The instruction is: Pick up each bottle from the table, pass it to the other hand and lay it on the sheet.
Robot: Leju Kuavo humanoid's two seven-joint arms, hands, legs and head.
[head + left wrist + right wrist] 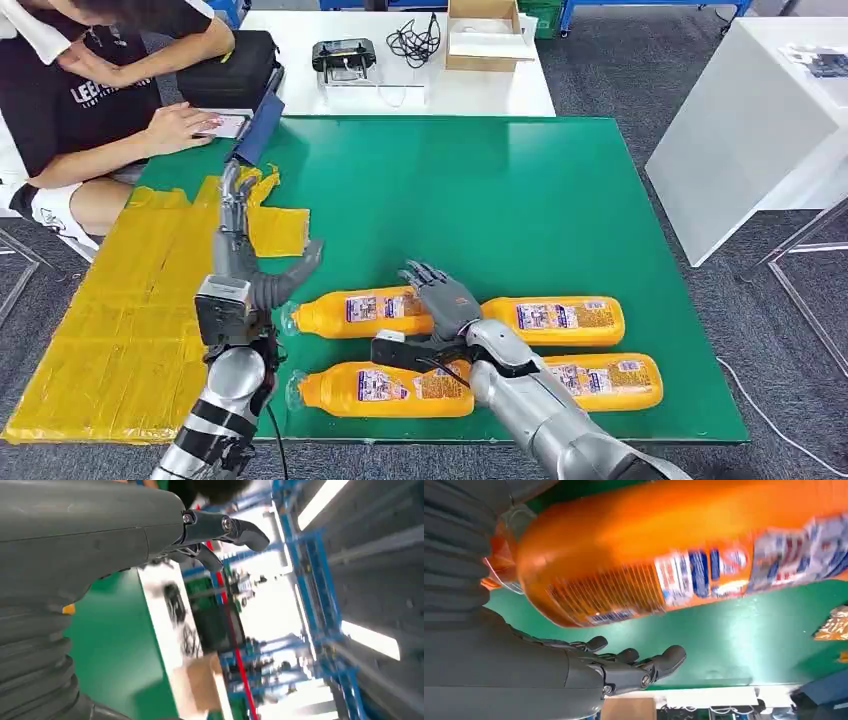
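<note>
The right hand [443, 298], fingers spread and holding nothing, hovers over the far-left orange plastic bottle [362, 311], which lies on the green table [520, 190] w/ long axis left-right, cap toward the open, empty left hand [250, 262] beside the yellow sheet [120, 310].

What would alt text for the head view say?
Four orange bottles lie in two rows on a green table, the right hand open over the back row. The left hand is open near a yellow sheet; a person sits beyond.
</note>
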